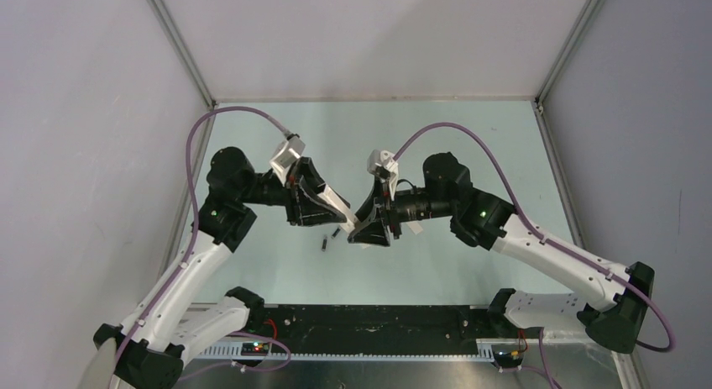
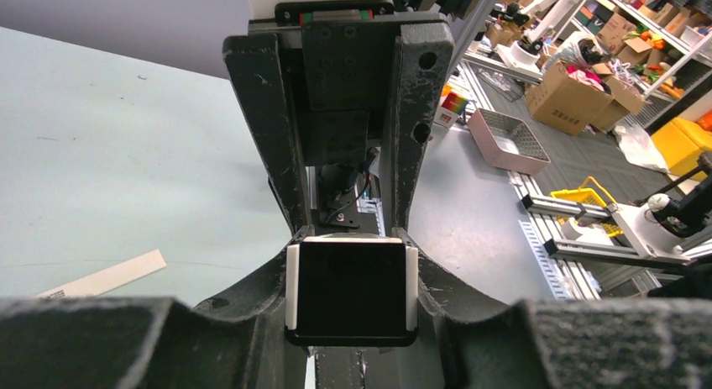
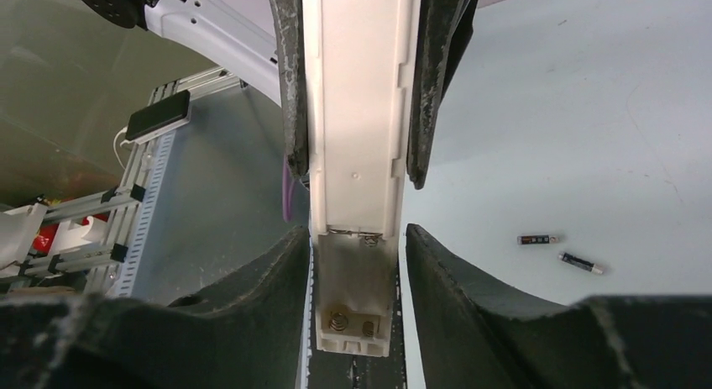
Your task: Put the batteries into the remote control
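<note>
**Remote held in mid-air, battery bay open, both cells on the worktop**

The remote control (image 3: 357,112) is off the worktop (image 1: 437,137), clamped across its width by the left pincer (image 2: 351,280). In the left wrist view only its dark end shows, face-on, with a white edge down each side.

The one container that matters is the remote's battery compartment (image 3: 357,297). It lies uncovered at the near end of the white body, and small coil springs show at its end wall. The batteries (image 3: 538,239) lie on the worktop, well apart from the remote. The second cell (image 3: 581,264) is just beside the first, and the two do not touch.

The right pincer (image 3: 358,263) has a finger on each side of the compartment end, set narrowly. A thin sliver of gap seems to show on one side, so I cannot tell whether it presses the casing.

From above, much of the remote's white body shows between the two pincers. A flat white strip (image 2: 109,275) lies on the worktop, its end cut off by a finger, and I cannot tell what it is. Beyond the worktop stand a metal mesh tray (image 2: 508,141) and cardboard boxes (image 2: 571,95), whose contents are too small to name.
</note>
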Action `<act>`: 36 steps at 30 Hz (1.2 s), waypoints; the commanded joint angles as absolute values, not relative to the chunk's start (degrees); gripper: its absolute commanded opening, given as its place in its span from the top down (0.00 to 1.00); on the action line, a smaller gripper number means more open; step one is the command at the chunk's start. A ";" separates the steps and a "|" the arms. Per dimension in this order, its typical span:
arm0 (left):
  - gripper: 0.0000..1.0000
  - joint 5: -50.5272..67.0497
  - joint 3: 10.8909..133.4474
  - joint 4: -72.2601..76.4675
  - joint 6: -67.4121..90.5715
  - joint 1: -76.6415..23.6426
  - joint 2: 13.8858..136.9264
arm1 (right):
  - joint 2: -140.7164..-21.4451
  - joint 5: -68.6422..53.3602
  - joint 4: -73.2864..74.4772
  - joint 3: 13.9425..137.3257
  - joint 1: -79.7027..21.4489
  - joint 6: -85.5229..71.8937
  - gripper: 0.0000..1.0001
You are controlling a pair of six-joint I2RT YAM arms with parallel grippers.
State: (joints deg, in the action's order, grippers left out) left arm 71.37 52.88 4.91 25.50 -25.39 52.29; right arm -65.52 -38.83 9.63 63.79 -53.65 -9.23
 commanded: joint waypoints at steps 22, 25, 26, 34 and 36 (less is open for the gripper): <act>0.23 31.08 51.32 3.76 38.08 -26.08 45.73 | -67.67 -14.55 6.90 69.27 -56.64 -12.50 0.99; 0.23 19.21 50.78 1.34 42.56 -27.28 44.09 | -68.93 -8.51 6.12 69.55 -58.51 -11.77 0.99; 0.23 16.99 51.68 -3.44 44.87 -27.62 43.96 | -69.18 -5.11 6.22 69.92 -59.61 -10.85 0.99; 0.29 6.56 54.45 -15.16 51.07 -32.59 44.96 | -73.14 9.32 10.09 73.31 -63.29 -8.25 1.00; 0.31 5.22 54.44 -16.45 51.67 -33.36 45.42 | -73.92 11.38 10.94 73.98 -63.56 -8.34 1.00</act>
